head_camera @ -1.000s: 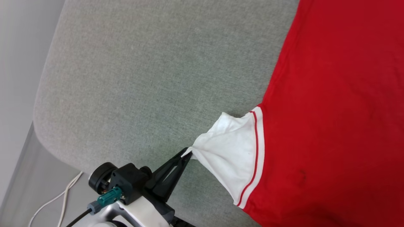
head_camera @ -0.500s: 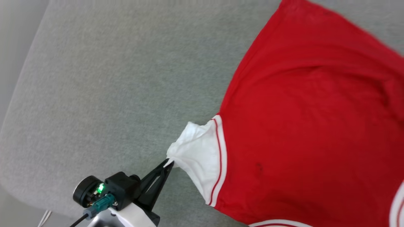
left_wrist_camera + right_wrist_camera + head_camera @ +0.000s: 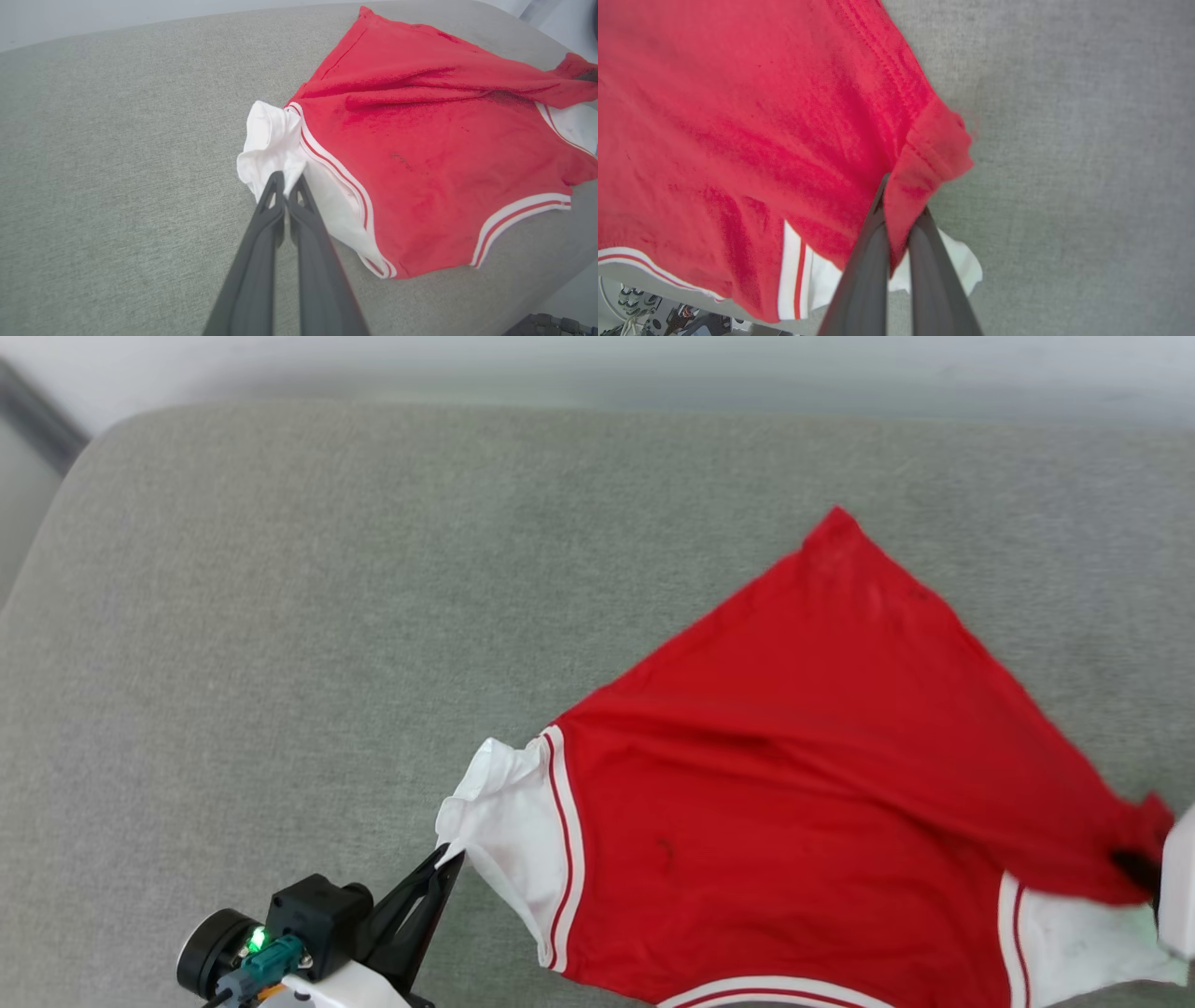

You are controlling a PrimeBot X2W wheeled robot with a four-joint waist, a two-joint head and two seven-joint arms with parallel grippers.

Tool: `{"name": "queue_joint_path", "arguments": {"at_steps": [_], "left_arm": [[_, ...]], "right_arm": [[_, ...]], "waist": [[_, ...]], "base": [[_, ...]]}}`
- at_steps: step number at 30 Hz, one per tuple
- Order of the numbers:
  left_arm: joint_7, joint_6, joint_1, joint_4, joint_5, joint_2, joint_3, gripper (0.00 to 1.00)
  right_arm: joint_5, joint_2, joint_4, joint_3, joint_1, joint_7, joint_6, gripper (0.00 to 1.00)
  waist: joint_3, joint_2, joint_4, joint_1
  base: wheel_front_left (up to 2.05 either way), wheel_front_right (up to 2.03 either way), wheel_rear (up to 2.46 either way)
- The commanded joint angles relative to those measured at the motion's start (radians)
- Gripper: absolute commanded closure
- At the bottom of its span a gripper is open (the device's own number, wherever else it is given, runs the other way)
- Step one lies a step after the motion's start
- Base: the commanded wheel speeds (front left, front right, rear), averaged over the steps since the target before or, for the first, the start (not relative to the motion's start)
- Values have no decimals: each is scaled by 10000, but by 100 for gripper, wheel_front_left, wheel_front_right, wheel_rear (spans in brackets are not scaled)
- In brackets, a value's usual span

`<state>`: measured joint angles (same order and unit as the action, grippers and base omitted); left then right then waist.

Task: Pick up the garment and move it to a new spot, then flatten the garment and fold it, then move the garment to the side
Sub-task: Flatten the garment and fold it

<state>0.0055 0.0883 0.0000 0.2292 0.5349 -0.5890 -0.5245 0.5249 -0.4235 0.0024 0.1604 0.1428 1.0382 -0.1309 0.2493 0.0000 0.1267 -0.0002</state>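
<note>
The garment (image 3: pixel 794 784), red with white sleeves and red-white trim, lies back side up on the grey cushion. My left gripper (image 3: pixel 453 854) sits at its left side, shut on the edge of the bunched white sleeve (image 3: pixel 271 140); in the left wrist view the gripper (image 3: pixel 286 179) pinches that sleeve's cloth. At the right edge of the head view my right gripper (image 3: pixel 1134 870) is shut on a red hem corner pulled over the other white sleeve (image 3: pixel 1074 933). The right wrist view shows that red corner (image 3: pixel 924 163) clamped by the right gripper (image 3: pixel 901 205). Any lettering is hidden.
The grey fabric cushion (image 3: pixel 280 616) stretches wide to the left and behind the garment, with a pale wall (image 3: pixel 560 364) beyond its far edge. Its rounded left corner is at the upper left. Robot base parts (image 3: pixel 644 312) show past the near edge.
The head camera has swung, so the whole picture has shifted and the garment's far corner and right side have come into view. The left gripper stays shut on the white sleeve.
</note>
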Motion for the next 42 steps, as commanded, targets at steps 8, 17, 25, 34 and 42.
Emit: {"name": "queue_joint_path", "arguments": {"at_steps": [8,17,25,34,42], "left_arm": [[-23,82,246,-17,142,-11,-24,100],[93,150,301,175,69,-111,-103,100],[94,174,36,541,-63,-95,-163,100],[98,3,-567,908,-355,141,-449,100],[-76,-259,-1259,911,-583,576,-800,100]], "right_arm": [[-227,364,-60,138,-1719,-548,4,100],[-175,136,-121,-241,-1597,-1302,4,0],[78,-629,-1611,-832,-550,-1160,4,0],[74,-858,-1873,-1684,2144,127,4,0],[-387,-1336,-178,-2509,4358,663,4,0]], "waist": [[-533,0,-354,2],[-711,0,-269,2],[-315,0,107,2],[807,0,920,2],[1978,0,1916,2]], "base": [[0,0,0],[0,0,0],[0,0,0],[0,0,0],[0,0,0]]}}
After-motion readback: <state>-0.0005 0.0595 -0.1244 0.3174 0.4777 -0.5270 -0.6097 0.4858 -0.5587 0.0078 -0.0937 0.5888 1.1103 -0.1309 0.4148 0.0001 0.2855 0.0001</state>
